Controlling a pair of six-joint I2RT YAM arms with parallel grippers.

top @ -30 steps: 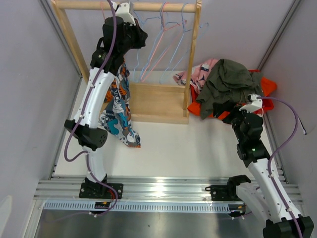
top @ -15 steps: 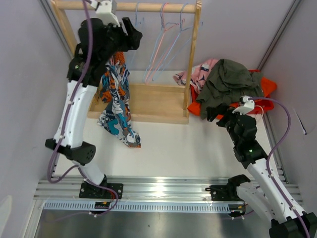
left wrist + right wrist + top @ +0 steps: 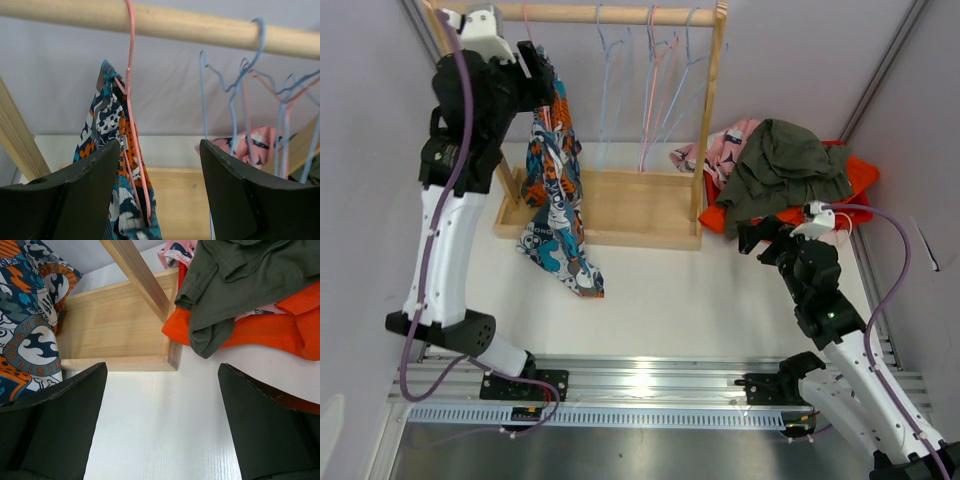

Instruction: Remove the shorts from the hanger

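The cartoon-print shorts [image 3: 557, 190] hang from a pink hanger [image 3: 131, 100] on the wooden rail [image 3: 165, 22]; their lower end rests on the table. My left gripper [image 3: 533, 68] is raised beside the hanger's top, open, and the hanger wire and shorts [image 3: 107, 130] show just inside its left finger, not gripped. At the right lies a heap of olive shorts [image 3: 785, 165], orange shorts [image 3: 858, 178] and pink patterned shorts [image 3: 725, 145]. My right gripper [image 3: 753, 238] hovers open and empty over the white table [image 3: 165, 420], near the heap's front edge.
Several bare blue and pink hangers [image 3: 655, 80] hang on the rail to the right of the shorts. The rack's wooden base tray [image 3: 640, 205] and upright post [image 3: 708, 120] stand between the two arms. Grey walls close in both sides.
My left gripper has opened, letting go at the hanger, and the arm has swung left and up. The hanger with the shorts stayed at about the same place on the rail. The right arm drifted slightly left.
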